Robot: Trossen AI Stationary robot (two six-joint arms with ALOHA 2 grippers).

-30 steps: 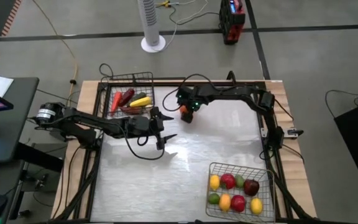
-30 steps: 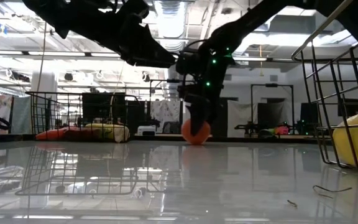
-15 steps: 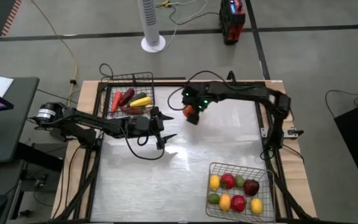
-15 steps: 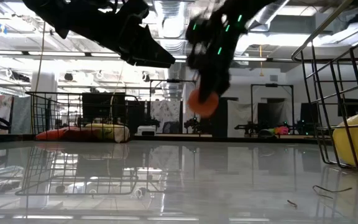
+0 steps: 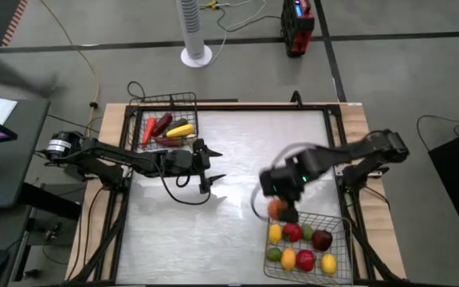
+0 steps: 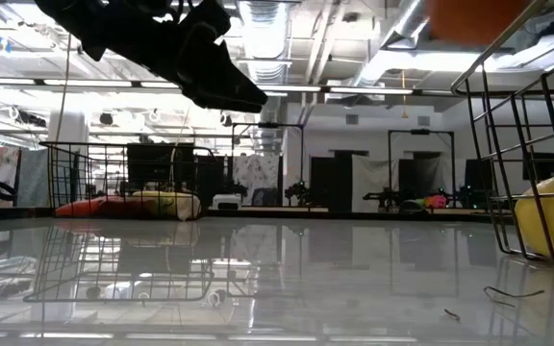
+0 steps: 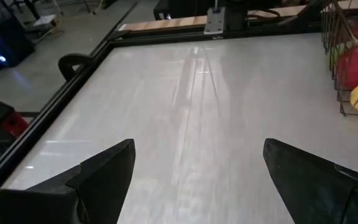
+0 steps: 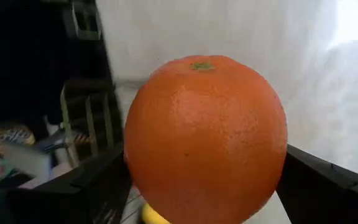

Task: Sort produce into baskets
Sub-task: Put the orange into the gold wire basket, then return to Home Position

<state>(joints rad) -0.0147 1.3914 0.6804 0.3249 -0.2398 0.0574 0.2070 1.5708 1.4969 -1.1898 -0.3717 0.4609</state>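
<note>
Over the near right corner of the table, the orange (image 5: 276, 209) is held pinched between the fingers of the right gripper (image 5: 280, 209), just at the far edge of the wire basket (image 5: 339, 227) of round fruit. From the right wrist view the orange (image 8: 205, 138) is seen gripped at its widest part, stem mark up, with a basket wall and a yellow piece showing beyond it.

The step in hand is judged to be the drop into this basket. For it to be done well, the orange should be carried a little further over the rim, so that it is released above the basket's inside and not on the wire edge, from which it could roll back onto the table. A low release is advised, since the round fruits already fill much of the floor and a ball dropped from height may bounce off them. The open spot at the far side of the basket, beside the yellow ball (image 5: 274, 233) and the red ball (image 5: 292, 232), looks the best target.

The left gripper (image 5: 211, 166) is spread and empty, waiting above the table near the other basket (image 5: 180, 100), where the long red and yellow pieces lie.
</note>
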